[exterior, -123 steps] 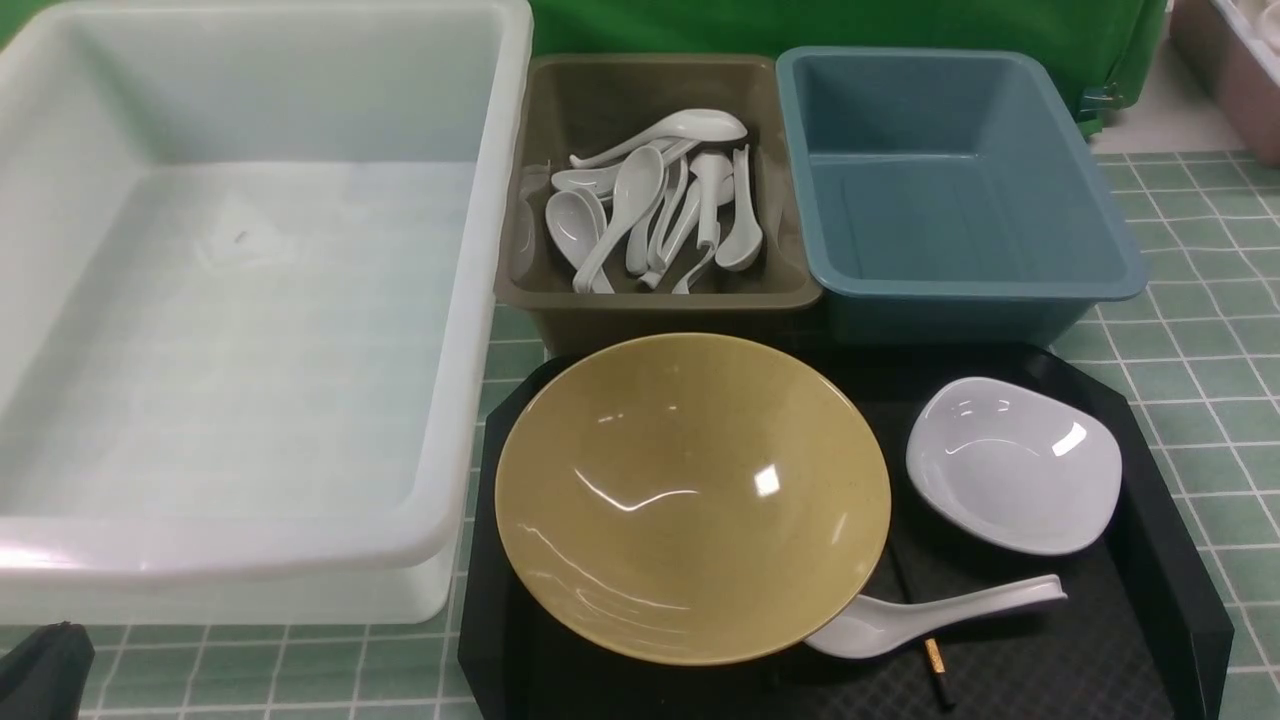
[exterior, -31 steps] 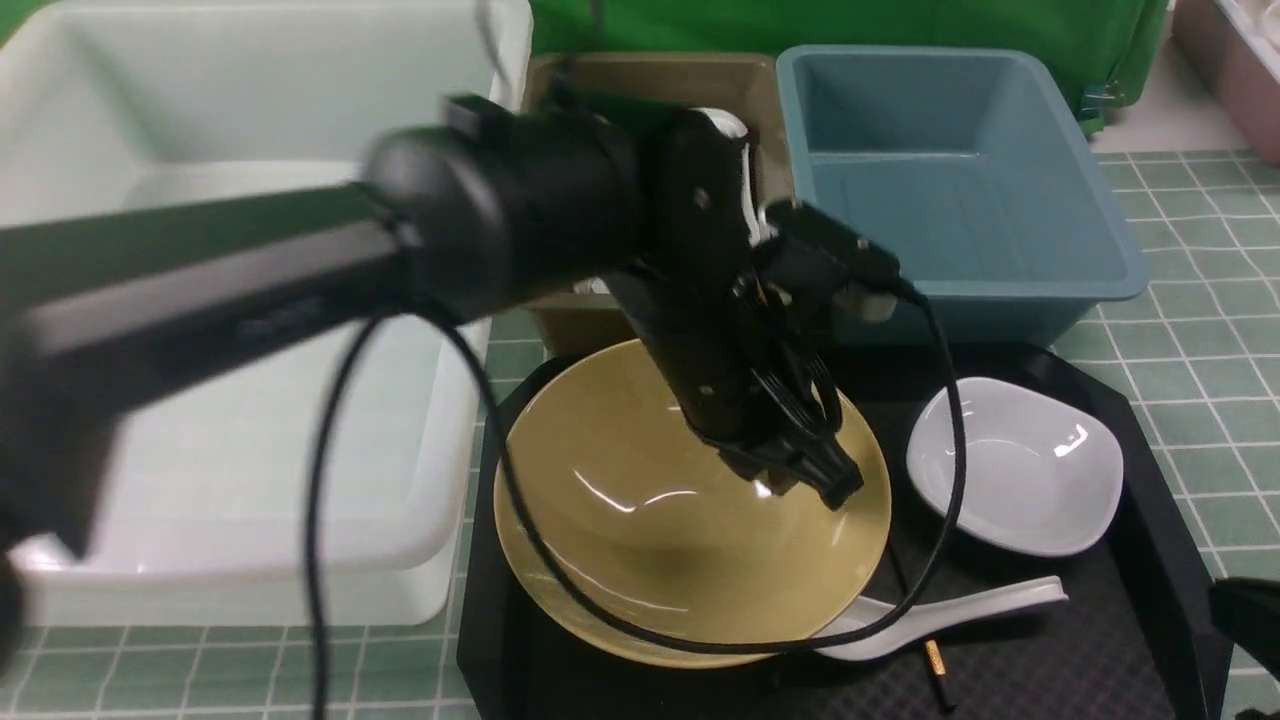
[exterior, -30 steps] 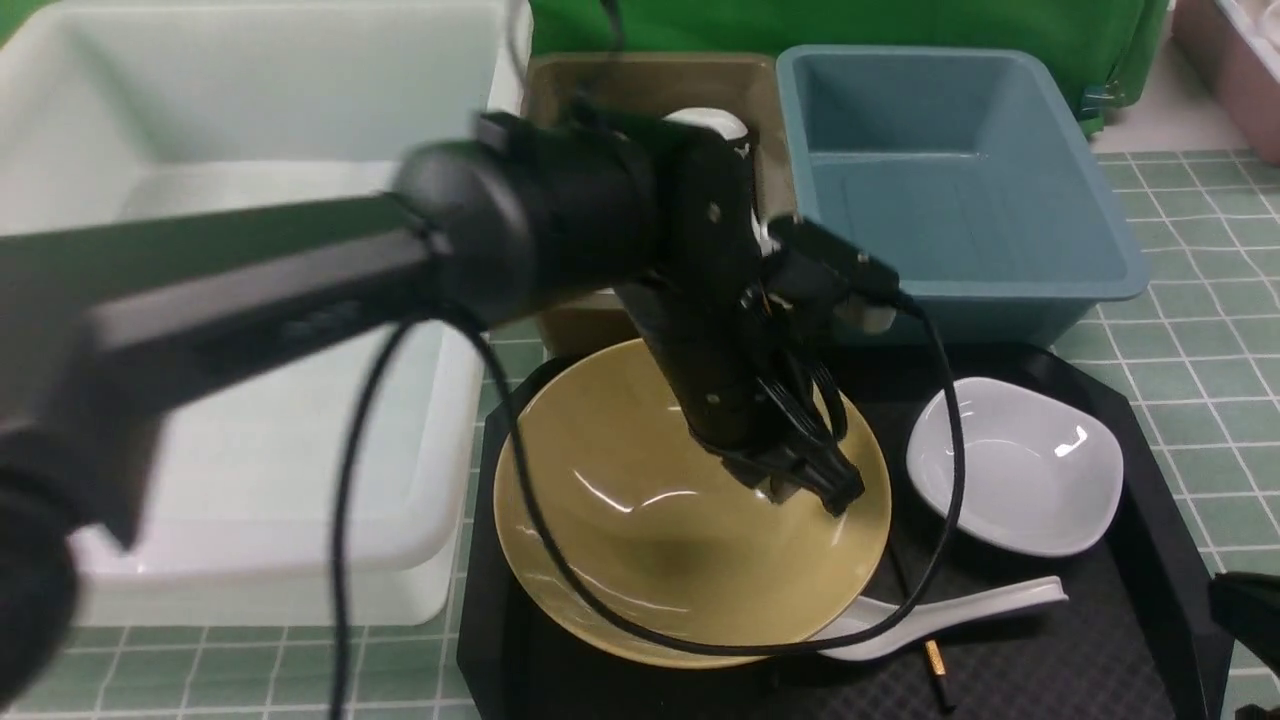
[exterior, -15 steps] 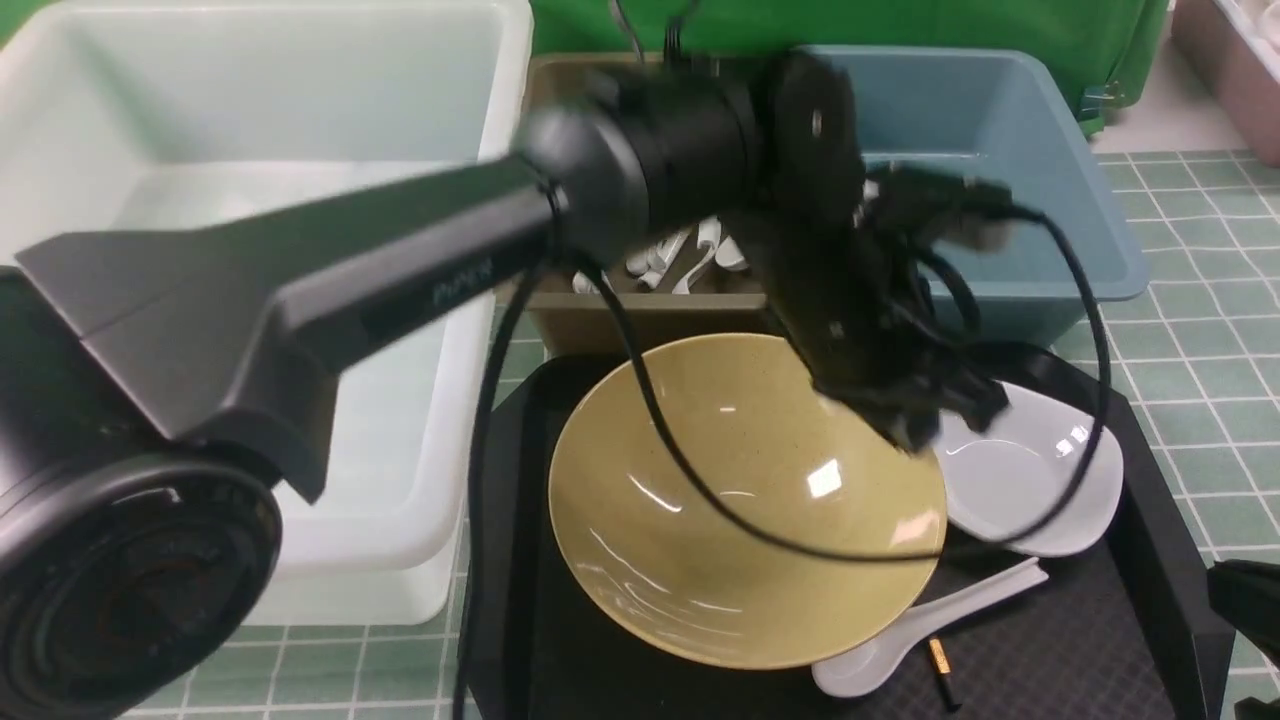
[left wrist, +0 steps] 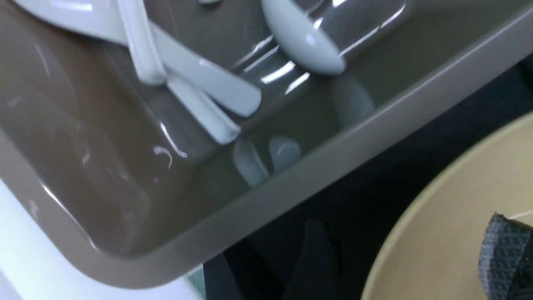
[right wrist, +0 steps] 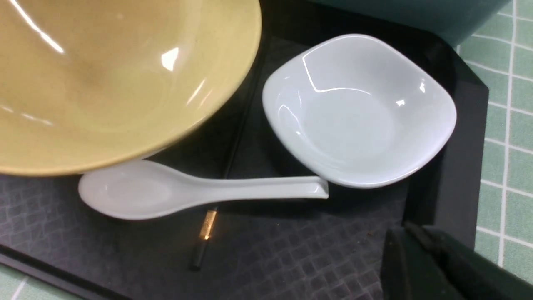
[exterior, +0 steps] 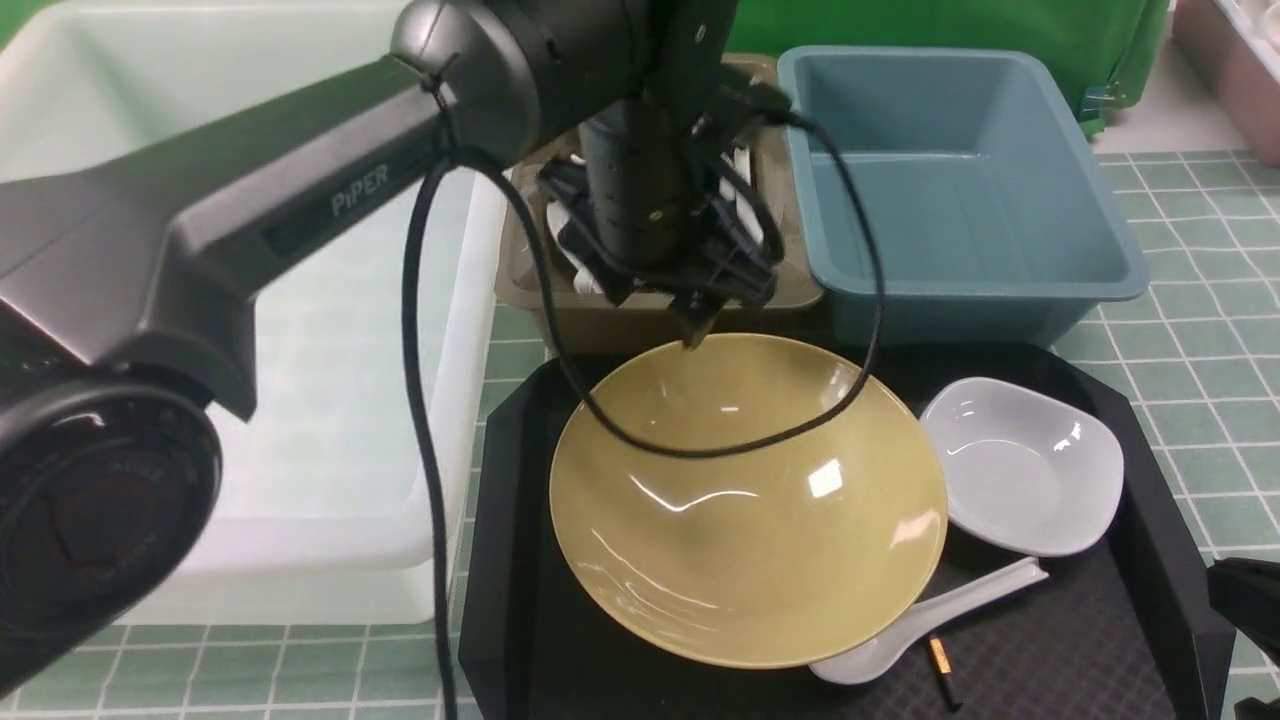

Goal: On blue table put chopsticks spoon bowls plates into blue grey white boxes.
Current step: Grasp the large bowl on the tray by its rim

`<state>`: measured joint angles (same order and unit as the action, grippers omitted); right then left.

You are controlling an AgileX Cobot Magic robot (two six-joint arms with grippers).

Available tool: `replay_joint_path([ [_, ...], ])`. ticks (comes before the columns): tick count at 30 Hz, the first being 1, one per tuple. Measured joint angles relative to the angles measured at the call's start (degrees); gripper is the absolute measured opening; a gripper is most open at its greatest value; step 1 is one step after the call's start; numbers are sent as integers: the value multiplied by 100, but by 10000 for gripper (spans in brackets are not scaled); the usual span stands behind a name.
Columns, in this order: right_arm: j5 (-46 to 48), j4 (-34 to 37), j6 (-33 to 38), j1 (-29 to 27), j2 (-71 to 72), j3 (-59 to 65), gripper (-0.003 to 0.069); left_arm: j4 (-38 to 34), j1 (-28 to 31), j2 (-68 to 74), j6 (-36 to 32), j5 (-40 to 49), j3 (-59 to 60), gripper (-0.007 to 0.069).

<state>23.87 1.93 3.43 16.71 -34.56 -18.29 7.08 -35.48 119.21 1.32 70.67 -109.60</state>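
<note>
Your left gripper [exterior: 697, 325] hangs over far rim of bowl [exterior: 748, 500], just in front of grey box [exterior: 650, 312]. How wide it is open you cannot tell: wrist view shows only one pad [left wrist: 504, 258], inside bowl. Right gripper [right wrist: 416, 258] sits low at near right corner of table [exterior: 1200, 370], nearly closed. Bowl, dish [exterior: 1022, 465], spoon [exterior: 930, 625] and chopsticks [exterior: 937, 660] lie on tray [exterior: 510, 560] by near edge. Spoon scoop is partly under bowl rim. White box [exterior: 300, 560], grey box and blue box [exterior: 960, 170] stand along far edge.
</note>
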Motion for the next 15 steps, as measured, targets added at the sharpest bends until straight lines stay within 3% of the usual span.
replay_joint_path([
  [8, -25, 0, 0, 0, 0, 0, 56, -77, 27, 0, -94, -50, 974, 440],
  [15, -28, 0, 0, 0, 0, 0, 62, -520, 27, 114, -527, -278, 1107, 440],
])
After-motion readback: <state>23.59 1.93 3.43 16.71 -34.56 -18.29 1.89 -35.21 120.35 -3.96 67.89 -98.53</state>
